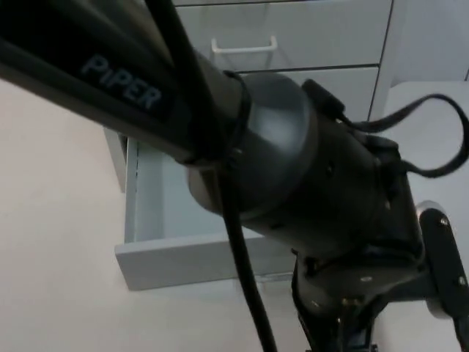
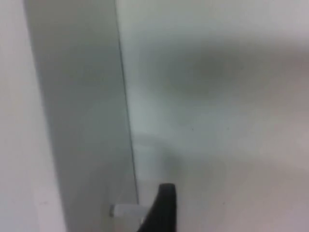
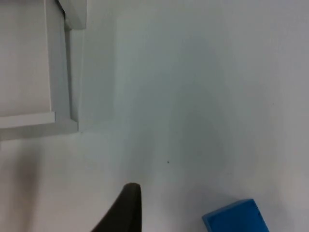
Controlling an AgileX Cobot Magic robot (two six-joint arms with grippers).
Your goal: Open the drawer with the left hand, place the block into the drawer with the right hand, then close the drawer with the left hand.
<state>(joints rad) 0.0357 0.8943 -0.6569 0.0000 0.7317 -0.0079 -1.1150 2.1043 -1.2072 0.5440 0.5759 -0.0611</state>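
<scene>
On the white counter (image 3: 193, 96) — drawer open, block outside it.
Nearest, the left arm (image 1: 220, 110) looms over the pulled-out drawer (image 1: 198, 260); its left pincer (image 2: 161, 212) sits beside the drawer front, grip state I cannot tell. The right pincer (image 3: 126, 208) hovers near the blue block (image 3: 235, 218) — not gripping it, how far open unclear. Farther back, the cabinet (image 1: 308, 44).

White table top (image 1: 51, 220) beneath me, bare and evenly lit; I see the same pale surface (image 3: 193, 96) in my right wrist view. At the far side stands a white cabinet (image 1: 366, 81), its shut upper drawer front (image 1: 322, 33) bearing a white bar handle (image 1: 244, 48).
</scene>
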